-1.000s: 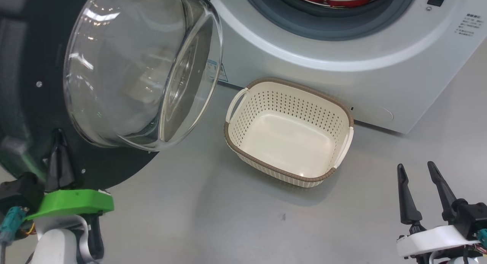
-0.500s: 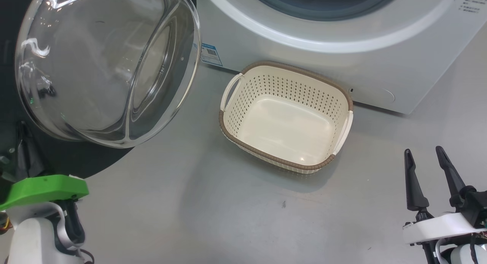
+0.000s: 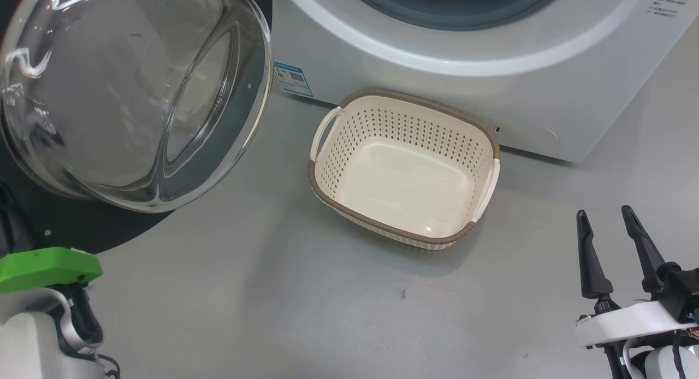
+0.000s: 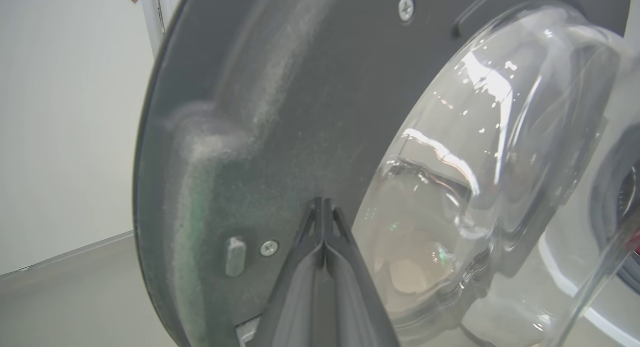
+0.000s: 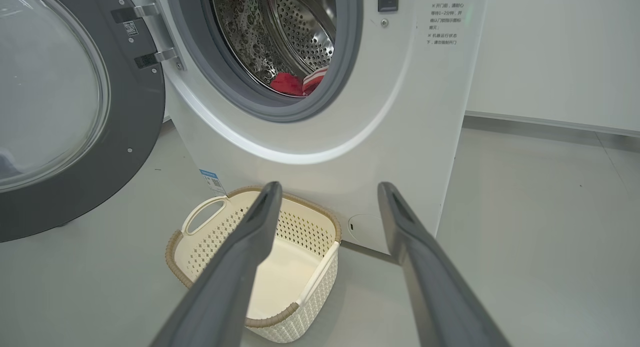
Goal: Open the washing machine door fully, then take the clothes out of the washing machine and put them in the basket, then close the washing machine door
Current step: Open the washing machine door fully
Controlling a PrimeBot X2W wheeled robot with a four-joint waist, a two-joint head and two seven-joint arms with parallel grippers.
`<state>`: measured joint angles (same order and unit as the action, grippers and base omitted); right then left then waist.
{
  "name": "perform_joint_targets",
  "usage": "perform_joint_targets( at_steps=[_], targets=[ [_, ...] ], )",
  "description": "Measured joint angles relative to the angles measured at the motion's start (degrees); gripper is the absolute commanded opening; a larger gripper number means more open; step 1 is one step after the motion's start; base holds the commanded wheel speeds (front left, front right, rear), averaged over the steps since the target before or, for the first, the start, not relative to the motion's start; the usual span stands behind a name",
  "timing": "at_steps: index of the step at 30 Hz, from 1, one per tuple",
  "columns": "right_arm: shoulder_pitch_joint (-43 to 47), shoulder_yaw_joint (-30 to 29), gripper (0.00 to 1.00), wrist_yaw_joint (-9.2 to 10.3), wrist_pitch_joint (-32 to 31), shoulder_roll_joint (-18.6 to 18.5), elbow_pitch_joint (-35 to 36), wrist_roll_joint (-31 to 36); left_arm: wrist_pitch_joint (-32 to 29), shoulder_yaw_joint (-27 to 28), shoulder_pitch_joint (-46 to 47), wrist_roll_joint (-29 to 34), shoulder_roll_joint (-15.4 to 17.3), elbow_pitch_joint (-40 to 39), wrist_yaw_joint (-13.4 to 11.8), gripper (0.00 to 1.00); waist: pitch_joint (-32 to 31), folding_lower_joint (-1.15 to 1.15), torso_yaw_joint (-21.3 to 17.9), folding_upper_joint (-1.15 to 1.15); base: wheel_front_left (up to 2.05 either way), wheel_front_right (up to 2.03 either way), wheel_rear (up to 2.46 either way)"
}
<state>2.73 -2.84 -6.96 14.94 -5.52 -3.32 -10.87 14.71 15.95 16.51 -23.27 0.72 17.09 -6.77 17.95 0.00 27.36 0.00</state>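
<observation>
On the grey floor [image 3: 273,291] stands the washing machine [image 5: 400,137], its door [image 5: 125,152] swung open. Just before its front sits the basket [image 3: 382,226]. Red clothes [image 5: 292,84] lie in the drum. Left gripper [image 4: 324,207] pinched together, empty, at the door's inner face; right gripper [image 3: 603,211] spread wide, empty.

door [image 5: 135,137] swung aside, drum mouth [image 5: 280,37] unblocked, basket [image 3: 404,130] below

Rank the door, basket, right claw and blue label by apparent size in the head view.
1. door: largest, though it is closest to the camera and cut off by the frame
2. basket
3. right claw
4. label: smallest
</observation>
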Motion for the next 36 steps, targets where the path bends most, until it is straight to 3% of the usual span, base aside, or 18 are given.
perform_joint_targets(
  at_steps=[18,24,36],
  targets=[
    [-0.02,0.56,1.0,-0.02,0.0,0.69,-1.6,-0.01,0.0,-0.64,-1.18,4.8,0.1,-1.46,0.12,0.0,-2.87,0.0,-0.73,0.0,0.0,0.0,0.0],
    [0.0,0.56,1.0,-0.02,0.0,1.04,-1.75,-0.02,0.0,-5.91,-4.39,3.92,0.2,-3.39,1.6,0.0,-4.09,0.0,-1.03,0.0,0.0,0.0,0.0],
    [0.04,1.02,1.0,-0.02,0.0,1.79,-2.01,-0.08,-0.01,-17.44,-11.13,1.8,0.46,-7.98,2.13,0.0,-6.18,0.0,-2.64,0.0,0.0,0.0,0.0]
  ],
)
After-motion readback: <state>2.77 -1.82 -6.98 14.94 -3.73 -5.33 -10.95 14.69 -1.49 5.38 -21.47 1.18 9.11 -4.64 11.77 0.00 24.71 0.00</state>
